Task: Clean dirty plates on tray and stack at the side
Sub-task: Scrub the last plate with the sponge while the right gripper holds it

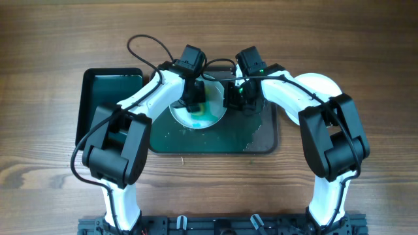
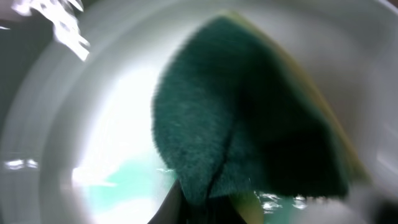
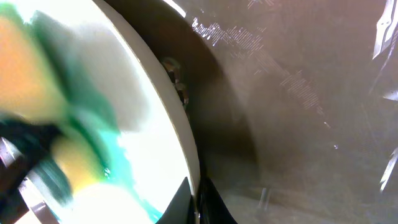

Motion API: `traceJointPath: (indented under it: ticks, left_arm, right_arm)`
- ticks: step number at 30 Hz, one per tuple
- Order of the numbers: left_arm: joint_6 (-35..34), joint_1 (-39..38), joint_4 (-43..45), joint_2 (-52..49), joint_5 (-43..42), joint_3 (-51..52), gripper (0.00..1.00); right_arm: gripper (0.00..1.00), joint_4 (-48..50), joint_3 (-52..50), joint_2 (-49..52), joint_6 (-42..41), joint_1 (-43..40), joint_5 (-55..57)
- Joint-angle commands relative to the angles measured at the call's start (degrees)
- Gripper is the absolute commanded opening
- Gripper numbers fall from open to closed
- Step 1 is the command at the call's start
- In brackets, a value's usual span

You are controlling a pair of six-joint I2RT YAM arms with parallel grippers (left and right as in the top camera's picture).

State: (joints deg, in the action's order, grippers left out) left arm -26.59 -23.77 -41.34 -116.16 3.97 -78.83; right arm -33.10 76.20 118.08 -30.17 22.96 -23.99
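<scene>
A white plate (image 1: 210,117) with teal-green smears lies on the large dark tray (image 1: 261,137). My left gripper (image 1: 193,103) is shut on a green-yellow sponge (image 1: 198,112) and presses it on the plate's face. In the left wrist view the sponge (image 2: 249,124) covers much of the plate (image 2: 106,124), with my left gripper (image 2: 211,198) below it. My right gripper (image 1: 234,99) is shut on the plate's right rim. The right wrist view shows my right gripper's fingers (image 3: 198,200) pinching the plate's rim (image 3: 155,118), with the tray (image 3: 298,124) beside it.
A white plate (image 1: 324,85) lies on the wooden table right of the tray, partly behind my right arm. A smaller black tray (image 1: 108,98) stands left of the large one. Wet teal specks dot the large tray's floor.
</scene>
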Motion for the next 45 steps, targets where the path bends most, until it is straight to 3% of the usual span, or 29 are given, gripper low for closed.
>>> traceJointPath:
  ticks: [1,4,7,9,11,13,17,25,30,38,40,42,45]
  left_arm:
    - [-6.3,1.6,-2.6,-1.3,25.5,0.8,0.04]
    - [-5.5,1.5,-5.6,-1.3,20.9,0.8,0.04]
    - [4.5,1.5,-6.3,-1.3,-1.3,0.8,0.04]
    - [14.1,1.5,-6.3,-1.3,-24.4,0.8,0.04]
    - [17.6,1.5,-6.2,-1.3,-34.8,0.8,0.04]
    - [18.3,1.5,-5.3,-1.3,-39.1,0.8,0.04]
    - [18.3,1.5,-1.8,-1.3,-35.8,0.8,0.04]
    - [17.7,1.5,8.0,-1.3,-0.9,0.8,0.04]
    - [9.6,1.5,10.5,-1.3,16.3,0.5,0.04]
    - [2.0,4.3,-16.6,-1.3,10.6,-15.6,0.04]
    - [1.7,6.6,-23.7,-1.3,4.8,-21.9,0.04]
    - [1.9,8.7,-27.0,-1.3,-3.3,-24.8,0.04]
    - [2.3,9.5,-27.3,-1.3,-9.0,-24.5,0.04]
  right_arm:
    - [0.04,-0.5,-0.1,1.0,0.2,-0.2,-0.4]
    - [0.04,-0.5,-0.1,1.0,0.1,-0.2,-0.4]
    - [0.04,-0.5,-0.1,1.0,0.1,-0.2,-0.4]
    - [0.04,-0.5,-0.1,1.0,0.2,-0.2,-0.4]
    - [0.04,-0.6,-0.1,1.0,0.2,-0.2,-0.4]
    - [0.04,-0.6,-0.1,1.0,0.1,-0.2,-0.4]
    - [0.04,-0.6,-0.1,1.0,0.1,-0.2,-0.4]
    - [0.04,-0.7,-0.1,1.0,0.1,-0.2,-0.4]
    - [0.04,-0.7,-0.1,1.0,0.1,-0.2,-0.4]
    - [0.04,-1.3,-0.1,0.8,0.0,-0.2,-0.2]
    - [0.04,-1.9,-0.1,0.3,-1.4,0.0,1.5]
    - [0.04,-2.5,0.0,-1.0,-1.3,0.7,4.2]
    - [0.04,-4.5,0.0,-4.5,-1.1,1.5,10.2]
